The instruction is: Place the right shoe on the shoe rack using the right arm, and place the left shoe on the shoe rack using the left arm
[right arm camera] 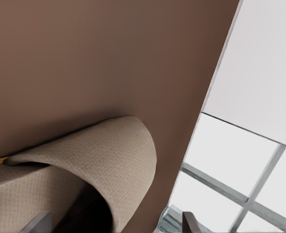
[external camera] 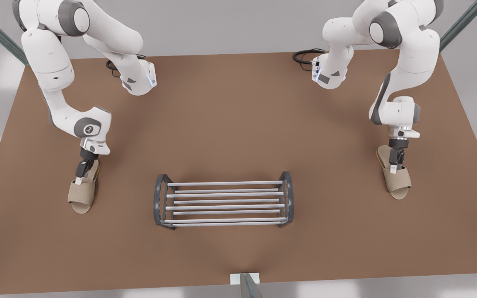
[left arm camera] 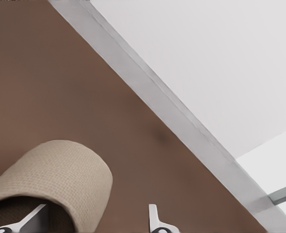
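Note:
Two beige slippers lie flat on the brown table, toes toward the front edge. The left shoe (external camera: 400, 182) (left arm camera: 60, 170) is on the front view's right. My left gripper (external camera: 393, 165) (left arm camera: 95, 213) is open astride its strap wall, one finger (left arm camera: 17, 224) inside and the other (left arm camera: 155, 221) outside. The right shoe (external camera: 82, 196) (right arm camera: 99, 155) is on the front view's left. My right gripper (external camera: 79, 179) (right arm camera: 114, 221) stands open over its strap the same way. The shoe rack (external camera: 222, 183) sits between them, nearer the front, with bare rods.
Bare table (external camera: 238, 124) surrounds the rack. Black cables (external camera: 304, 56) lie at the back near the arm bases. A grey post (external camera: 247, 286) stands at the middle of the front edge. The table edge (right arm camera: 201, 97) runs well away from the right shoe.

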You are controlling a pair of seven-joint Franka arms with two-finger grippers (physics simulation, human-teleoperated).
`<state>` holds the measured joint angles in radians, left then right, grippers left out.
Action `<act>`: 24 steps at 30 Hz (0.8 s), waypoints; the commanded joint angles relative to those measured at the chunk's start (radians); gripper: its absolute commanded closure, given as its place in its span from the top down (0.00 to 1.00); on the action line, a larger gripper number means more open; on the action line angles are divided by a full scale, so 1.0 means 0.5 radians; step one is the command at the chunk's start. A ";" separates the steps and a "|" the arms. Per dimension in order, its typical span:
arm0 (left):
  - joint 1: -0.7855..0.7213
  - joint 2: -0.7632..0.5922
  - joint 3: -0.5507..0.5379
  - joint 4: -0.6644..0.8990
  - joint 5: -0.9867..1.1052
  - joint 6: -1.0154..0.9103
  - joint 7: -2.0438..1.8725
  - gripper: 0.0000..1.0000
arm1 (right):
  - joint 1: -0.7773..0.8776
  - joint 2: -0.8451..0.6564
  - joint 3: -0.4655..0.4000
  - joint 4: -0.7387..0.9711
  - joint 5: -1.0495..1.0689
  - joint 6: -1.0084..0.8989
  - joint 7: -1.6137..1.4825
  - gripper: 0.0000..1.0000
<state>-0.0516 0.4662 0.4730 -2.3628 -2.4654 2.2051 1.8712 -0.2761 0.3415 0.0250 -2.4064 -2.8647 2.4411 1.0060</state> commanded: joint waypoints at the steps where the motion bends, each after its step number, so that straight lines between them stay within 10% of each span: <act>1: 0.002 0.012 -0.001 0.025 -0.012 0.014 0.228 1.00 | 0.000 0.023 -0.001 0.024 -0.069 -0.013 0.663 1.00; 9: 0.011 0.095 -0.044 0.121 -0.012 0.014 0.194 1.00 | -0.006 0.053 -0.022 0.073 -0.207 -0.035 0.688 1.00; 13: 0.011 0.098 -0.062 0.133 -0.006 0.014 0.139 0.70 | 0.015 0.075 -0.035 -0.001 -0.320 -0.314 0.675 1.00; 24: 0.011 0.114 -0.069 0.136 0.000 0.017 0.139 0.39 | 0.024 0.102 -0.065 -0.035 -0.532 -0.520 0.574 1.00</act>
<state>-0.0461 0.5238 0.4385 -2.2951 -2.4661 2.2125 1.9275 -0.2635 0.3937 -0.0069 -2.4244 -2.8973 2.2121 1.2407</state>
